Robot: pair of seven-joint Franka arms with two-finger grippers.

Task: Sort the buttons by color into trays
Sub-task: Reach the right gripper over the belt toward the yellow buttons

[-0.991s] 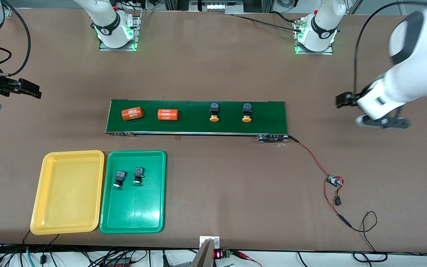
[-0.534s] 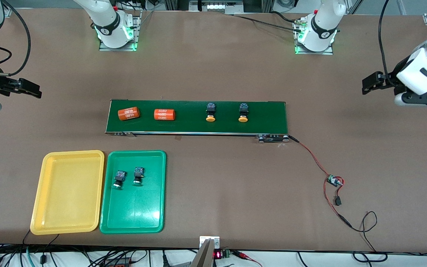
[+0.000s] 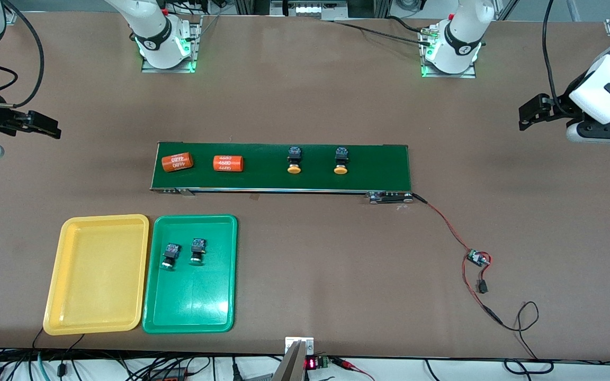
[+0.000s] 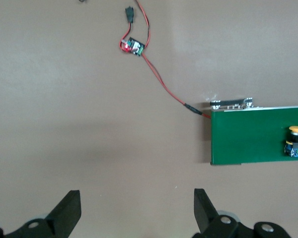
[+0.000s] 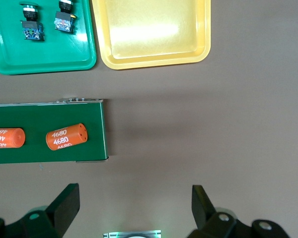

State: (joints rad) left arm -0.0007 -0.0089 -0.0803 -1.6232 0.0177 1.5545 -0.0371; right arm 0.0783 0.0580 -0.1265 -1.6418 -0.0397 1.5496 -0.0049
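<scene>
- Green tray (image 3: 191,312): two green buttons (image 3: 184,254).
- Belt (image 3: 379,164): two yellow buttons (image 3: 317,160).
- My left gripper (image 4: 136,213), right gripper (image 5: 134,210): jaws wide, empty, over bare table.

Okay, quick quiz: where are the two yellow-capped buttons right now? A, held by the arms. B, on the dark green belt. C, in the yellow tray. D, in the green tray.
B: both yellow-capped buttons sit on the dark green belt, while the yellow tray holds nothing.
</scene>
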